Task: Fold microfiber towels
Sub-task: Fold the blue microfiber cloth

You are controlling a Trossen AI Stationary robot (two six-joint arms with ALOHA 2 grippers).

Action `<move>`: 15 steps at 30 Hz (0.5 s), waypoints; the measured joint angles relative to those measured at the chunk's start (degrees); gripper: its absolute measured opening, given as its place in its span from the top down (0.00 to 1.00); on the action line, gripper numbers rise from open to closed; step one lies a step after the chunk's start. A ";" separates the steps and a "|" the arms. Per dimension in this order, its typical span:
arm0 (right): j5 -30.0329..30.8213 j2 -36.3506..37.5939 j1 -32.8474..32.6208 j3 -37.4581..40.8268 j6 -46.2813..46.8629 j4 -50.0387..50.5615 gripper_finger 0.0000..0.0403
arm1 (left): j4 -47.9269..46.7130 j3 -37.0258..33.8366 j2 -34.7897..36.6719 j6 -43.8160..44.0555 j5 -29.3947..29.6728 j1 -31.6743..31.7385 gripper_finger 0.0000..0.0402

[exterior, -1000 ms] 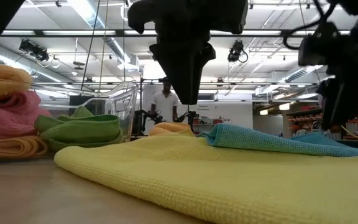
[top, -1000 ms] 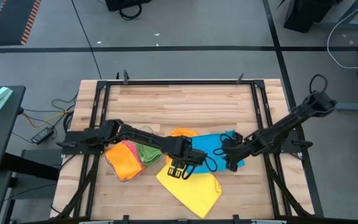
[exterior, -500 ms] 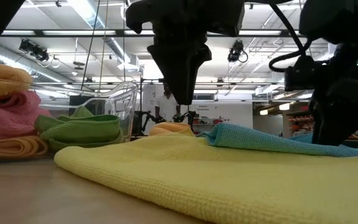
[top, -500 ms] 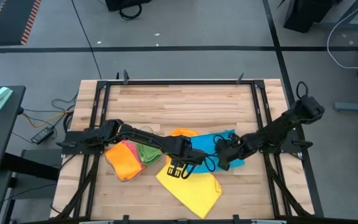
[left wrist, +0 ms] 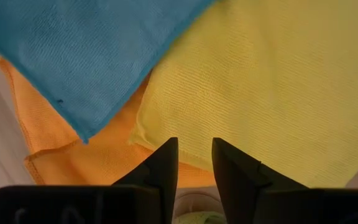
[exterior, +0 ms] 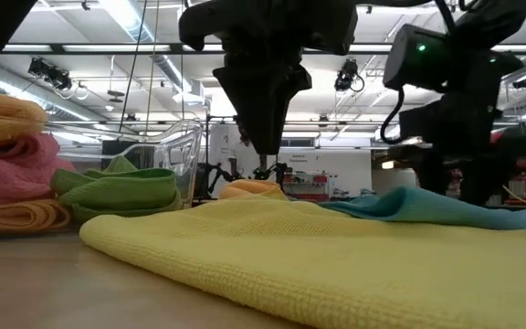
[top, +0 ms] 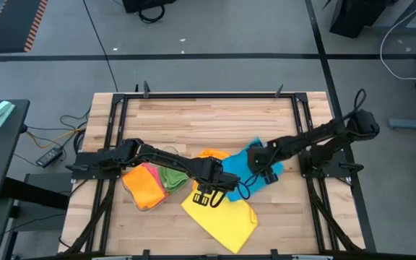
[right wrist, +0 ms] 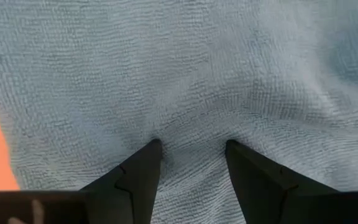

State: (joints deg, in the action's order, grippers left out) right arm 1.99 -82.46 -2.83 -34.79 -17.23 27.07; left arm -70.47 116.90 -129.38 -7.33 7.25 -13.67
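A yellow towel [top: 219, 217] lies spread at the table's near middle. Its far corner [left wrist: 143, 127] rests on an orange towel [top: 211, 154]. A blue towel [top: 245, 172] lies rumpled to their right, one corner [left wrist: 86, 134] over the orange one. My left gripper [left wrist: 194, 148] points straight down and hovers above the yellow towel's far corner. It is open by a narrow gap with nothing between its fingers. My right gripper [right wrist: 191, 149] stands on the blue towel, fingers apart. My right gripper sets both fingertips [right wrist: 151, 152] down on the blue towel's upper face [right wrist: 191, 124], well inside its edges. It comes steeply from above. The cloth puckers between and around the tips and lies on the table, not lifted.
A stack of folded orange, pink and green towels [top: 149, 186] sits at the near left. A clear plastic tray [exterior: 176, 151] holds it. Bare wood stretches across the far half of the table [top: 208, 119], inside a black frame.
My right gripper has swung toward the table's far edge, rolled about its own axis and sunk onto the blue towel. Under it the blue towel has shifted and bunched. The raised fold near the orange towel has flattened, and a hump now stands beneath the gripper.
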 joint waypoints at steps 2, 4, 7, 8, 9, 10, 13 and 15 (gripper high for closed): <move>1.64 0.00 2.51 0.00 -4.97 0.02 0.52 | -0.32 0.00 0.00 -0.55 0.00 0.00 0.74; 3.18 -0.02 5.78 0.00 -8.90 0.27 0.52 | -0.85 0.00 0.00 -1.27 0.00 0.00 0.74; 5.70 0.02 11.35 0.00 -16.23 0.33 0.52 | -1.09 0.00 0.00 -2.31 0.00 0.00 0.75; 6.17 0.02 13.30 -0.02 -19.14 0.30 0.52 | -1.10 0.00 0.00 -2.36 0.00 0.00 0.75; 6.85 0.02 15.08 -0.02 -22.07 0.18 0.52 | -1.08 0.00 0.00 -2.38 0.00 0.00 0.75; 7.69 0.02 16.82 -0.02 -25.12 -0.04 0.52 | -1.08 0.00 0.00 -2.39 0.00 0.02 0.75; 11.17 -0.04 21.80 0.08 -32.95 -1.11 0.52 | -1.08 0.00 0.00 -3.03 0.00 0.04 0.75; 12.25 -0.07 24.87 0.12 -36.59 -2.87 0.52 | -1.04 0.00 0.00 -3.83 0.00 0.04 0.75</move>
State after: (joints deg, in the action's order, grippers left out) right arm 14.24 -82.52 22.04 -34.67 -53.82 24.20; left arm -71.50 116.90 -129.38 -11.16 7.25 -13.63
